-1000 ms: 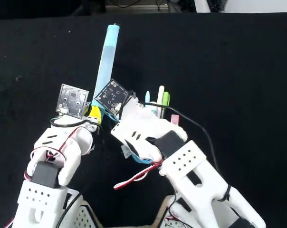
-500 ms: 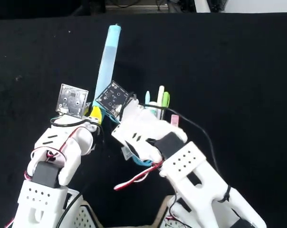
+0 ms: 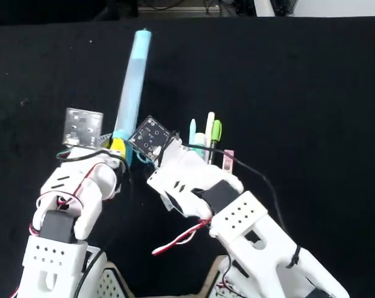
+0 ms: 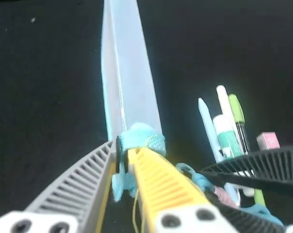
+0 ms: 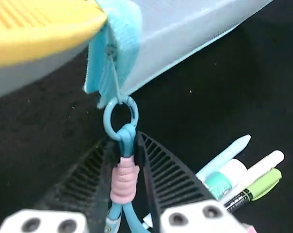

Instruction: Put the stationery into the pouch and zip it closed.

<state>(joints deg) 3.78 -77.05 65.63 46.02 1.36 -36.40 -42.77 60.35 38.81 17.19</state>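
The pouch [image 3: 130, 81] is held up off the surface, long and narrow, stretching away from both arms. The left end effector [image 4: 124, 145] is clamped on its near end, probably to anchor it so the fabric stays taut and the zip can run. The right end effector [image 5: 127, 145] is closed on the zip pull [image 5: 123, 179], whose ring hangs from the slider right at that pinched end, which suits a pull along the pouch. The pens [image 3: 203, 133] and eraser [image 3: 228, 159] lie just beside the right arm, outside the pouch, so filling is not yet done.
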